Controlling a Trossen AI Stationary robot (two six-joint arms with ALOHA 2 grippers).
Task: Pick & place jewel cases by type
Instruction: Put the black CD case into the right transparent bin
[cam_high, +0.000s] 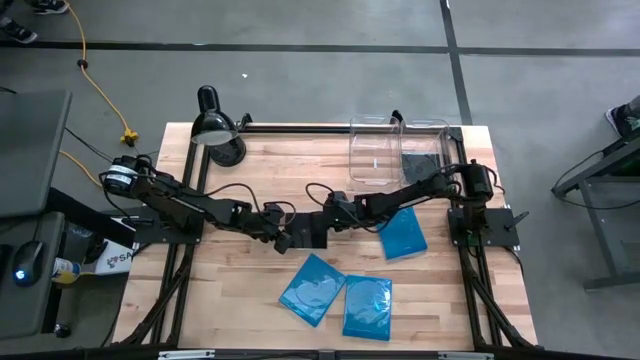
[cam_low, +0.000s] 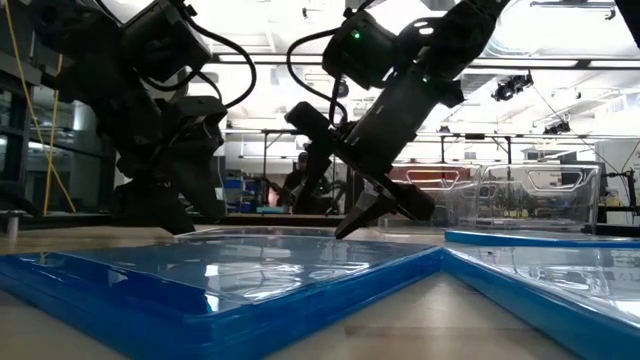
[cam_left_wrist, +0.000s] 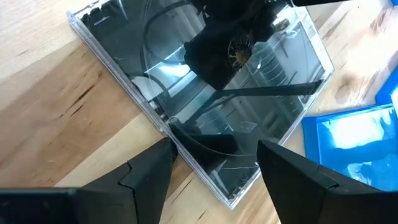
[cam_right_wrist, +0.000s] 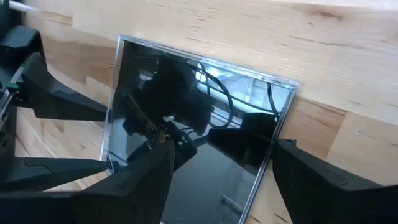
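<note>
A glossy black jewel case (cam_high: 308, 236) lies flat at the middle of the wooden table, and both grippers meet over it. My left gripper (cam_left_wrist: 214, 162) comes from the table's left, open, with one corner of the case (cam_left_wrist: 229, 198) between its fingers. My right gripper (cam_right_wrist: 221, 158) comes from the right, open, slanting down over the opposite side of the case (cam_right_wrist: 193, 118). Three blue jewel cases lie flat: one right of the black case (cam_high: 403, 232) and two nearer the front edge (cam_high: 312, 288) (cam_high: 367, 306). My left gripper has one fingertip (cam_left_wrist: 166, 149) right at the black case's long edge (cam_left_wrist: 158, 118); whether it touches I cannot tell. My right gripper has one fingertip (cam_right_wrist: 280, 149) beside the case's side edge (cam_right_wrist: 273, 134); whether it touches I cannot tell.
Two clear bins stand at the far right of the table, one (cam_high: 375, 150) with nothing showing in it, the other (cam_high: 425, 152) with something dark at its bottom. A black desk lamp (cam_high: 215, 125) stands at the far left corner. Bare wood lies at the front left.
</note>
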